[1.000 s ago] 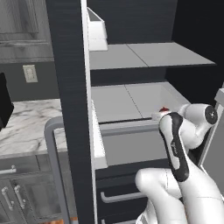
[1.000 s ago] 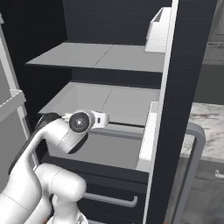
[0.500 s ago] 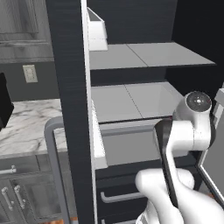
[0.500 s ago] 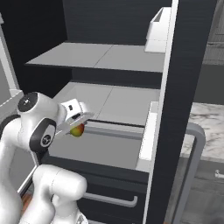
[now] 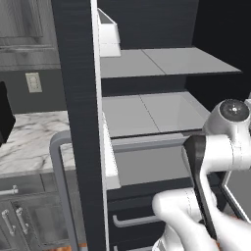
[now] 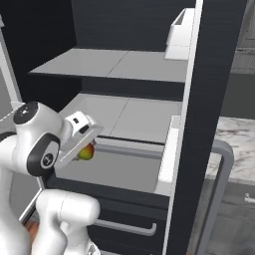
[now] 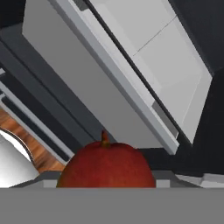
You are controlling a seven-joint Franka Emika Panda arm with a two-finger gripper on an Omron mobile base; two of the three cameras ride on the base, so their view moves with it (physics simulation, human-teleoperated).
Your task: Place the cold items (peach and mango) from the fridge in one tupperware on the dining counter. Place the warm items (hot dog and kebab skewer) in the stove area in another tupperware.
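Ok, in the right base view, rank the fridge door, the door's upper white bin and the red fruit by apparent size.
1. fridge door, largest, though nearest the camera.
2. upper white bin.
3. red fruit, smallest, partly hidden behind the hand.

Even, flat rendered light; sharp, shadowless, glare-free.

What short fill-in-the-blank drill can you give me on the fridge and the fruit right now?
1. The fruit close before the hand camera is mostly ____ in colour.
2. On top of the fruit stands a short ____.
3. The fridge door stands ____.
4. In the right base view the fruit shows just below the white ____ of the arm.

Missing words: red; stem; open; hand
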